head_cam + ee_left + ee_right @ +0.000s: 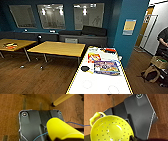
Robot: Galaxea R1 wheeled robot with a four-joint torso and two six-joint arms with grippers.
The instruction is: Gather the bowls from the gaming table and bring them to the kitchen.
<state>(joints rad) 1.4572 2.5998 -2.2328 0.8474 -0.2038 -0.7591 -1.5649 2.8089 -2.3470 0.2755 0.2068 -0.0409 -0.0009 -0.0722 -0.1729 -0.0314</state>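
Observation:
The gaming table (100, 86), white-topped with a light wood edge, stretches away right in front of me in the head view. Two faint circles mark its near end. The yellow bowl (110, 130), perforated and with a loop handle, hangs over the floor in the right wrist view, where a dark part of my right gripper (134, 138) meets its rim. In the left wrist view the yellow bowl's outer side (60, 128) shows close up. I cannot tell the state of my left gripper.
Colourful game boxes (106, 67) and a small dark object (85, 68) lie mid-table. Two yellow-topped tables (60, 48) stand to the left on the wooden floor. A blue wall corner (127, 37) lies beyond the table, and a person (163, 40) stands by bags at the right.

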